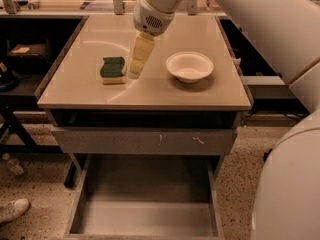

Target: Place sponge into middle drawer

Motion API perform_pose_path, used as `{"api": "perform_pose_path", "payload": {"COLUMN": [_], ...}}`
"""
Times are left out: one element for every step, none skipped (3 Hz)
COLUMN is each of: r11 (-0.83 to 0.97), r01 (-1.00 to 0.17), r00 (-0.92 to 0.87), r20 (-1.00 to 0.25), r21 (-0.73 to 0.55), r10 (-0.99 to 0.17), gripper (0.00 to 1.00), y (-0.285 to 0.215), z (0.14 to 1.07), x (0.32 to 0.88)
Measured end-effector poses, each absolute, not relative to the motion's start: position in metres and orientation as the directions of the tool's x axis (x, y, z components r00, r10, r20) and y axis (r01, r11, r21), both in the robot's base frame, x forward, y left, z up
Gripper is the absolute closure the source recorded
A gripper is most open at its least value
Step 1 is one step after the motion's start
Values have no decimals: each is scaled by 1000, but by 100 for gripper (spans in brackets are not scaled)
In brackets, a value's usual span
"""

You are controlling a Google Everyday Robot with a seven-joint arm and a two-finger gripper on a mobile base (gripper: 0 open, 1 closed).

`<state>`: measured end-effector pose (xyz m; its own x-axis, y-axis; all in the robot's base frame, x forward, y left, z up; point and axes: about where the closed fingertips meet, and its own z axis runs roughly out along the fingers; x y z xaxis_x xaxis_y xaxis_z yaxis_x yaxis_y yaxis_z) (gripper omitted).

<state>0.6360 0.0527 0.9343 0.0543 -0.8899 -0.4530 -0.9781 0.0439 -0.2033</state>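
Camera view: the tool [134,73] points down at the worktop [150,94], its tip just right of the sponge [113,69]. Whether it is open or closed cannot be told, but it does not touch the sponge. The sponge lies flat on the worktop, green side up. A white bowl [189,66] sits well to the right. Below, the middle drawer [145,219] stands pulled out, under a scratched grey front panel [145,141]. The white arm [260,19] reaches in from the upper right, its wrist tilted slightly.
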Motion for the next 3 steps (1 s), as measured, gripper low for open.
{"api": "perform_pose_path", "payload": {"r11": [42, 18, 18], "r01": [-978, -981, -981], "r00": [56, 70, 70], "r20": [-455, -444, -444], "r21": [-202, -193, -193], "r10": [-889, -893, -893], "gripper": [0, 0, 0], "y": [54, 81, 81], "z": [933, 918, 918], "x": [637, 670, 670]}}
